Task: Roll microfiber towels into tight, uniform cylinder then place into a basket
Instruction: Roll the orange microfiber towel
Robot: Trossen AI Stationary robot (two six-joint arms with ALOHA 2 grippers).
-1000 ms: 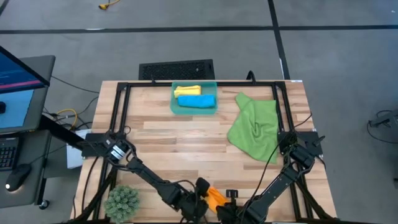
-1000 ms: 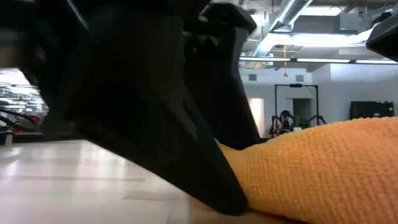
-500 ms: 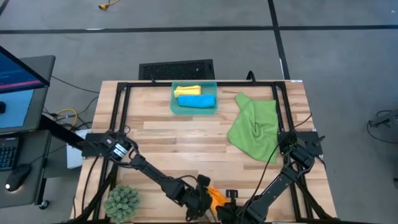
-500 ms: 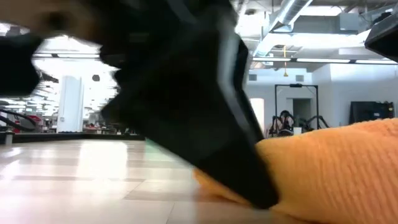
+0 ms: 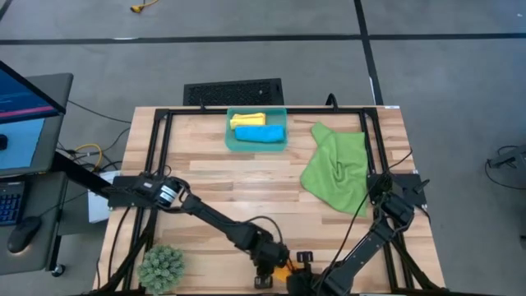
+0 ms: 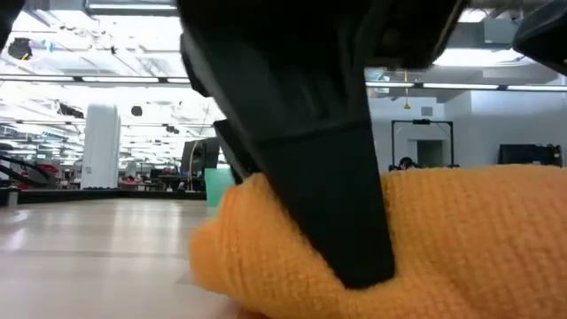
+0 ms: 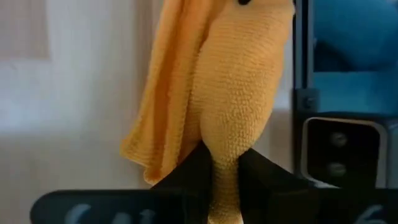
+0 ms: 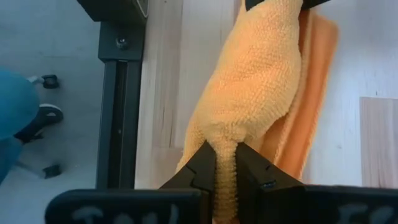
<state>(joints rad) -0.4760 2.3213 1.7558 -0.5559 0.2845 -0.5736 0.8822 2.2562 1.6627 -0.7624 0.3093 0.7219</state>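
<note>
At the bottom centre of the high view, the orange towel (image 5: 283, 267) is clamped by both the left gripper (image 7: 225, 177) and right gripper (image 8: 226, 171) jaws.

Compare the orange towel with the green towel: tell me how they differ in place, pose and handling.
The orange towel sits at the table's near edge; the green towel lies on the right side, farther back.
The orange towel is bunched into a thick fold; the green towel is spread loose and rumpled.
The left gripper and right gripper each pinch an end of the orange towel; nothing touches the green towel.
Both are outside the basket.
</note>
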